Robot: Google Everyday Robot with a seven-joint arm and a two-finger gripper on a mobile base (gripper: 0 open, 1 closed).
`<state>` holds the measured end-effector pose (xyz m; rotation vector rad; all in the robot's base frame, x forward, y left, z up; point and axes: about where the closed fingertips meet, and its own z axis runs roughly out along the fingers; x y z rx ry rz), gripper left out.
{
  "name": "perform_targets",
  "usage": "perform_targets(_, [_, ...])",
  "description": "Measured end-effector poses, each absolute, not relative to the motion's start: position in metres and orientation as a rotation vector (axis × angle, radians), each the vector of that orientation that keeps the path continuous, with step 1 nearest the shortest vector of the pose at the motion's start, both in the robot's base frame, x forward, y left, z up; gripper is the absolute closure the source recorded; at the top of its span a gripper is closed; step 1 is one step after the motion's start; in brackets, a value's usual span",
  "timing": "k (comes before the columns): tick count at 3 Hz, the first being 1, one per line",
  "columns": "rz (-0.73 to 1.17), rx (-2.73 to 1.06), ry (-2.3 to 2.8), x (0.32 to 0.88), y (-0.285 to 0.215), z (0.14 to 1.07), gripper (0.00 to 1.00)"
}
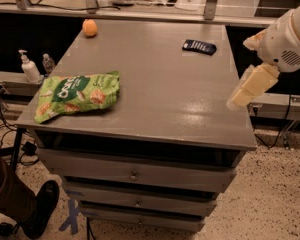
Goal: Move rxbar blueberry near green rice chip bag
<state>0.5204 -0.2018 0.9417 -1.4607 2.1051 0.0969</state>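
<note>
The rxbar blueberry (199,46), a small flat navy-blue bar, lies on the grey table top (160,84) at the far right. The green rice chip bag (77,96) lies flat at the front left of the table. My gripper (248,88), cream-coloured on a white arm, hangs at the table's right edge, in front of and to the right of the bar. It holds nothing that I can see and touches neither object.
An orange ball (90,28) sits at the table's far left corner. Drawers (134,174) are below the top. A sanitiser bottle (29,68) stands on a ledge to the left. A person's shoe (40,209) is on the floor at lower left.
</note>
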Motion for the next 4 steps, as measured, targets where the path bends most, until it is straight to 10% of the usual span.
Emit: perform_targets(4, [0.212,-1.227,2.017,0.622,-0.186,0.925,0.00])
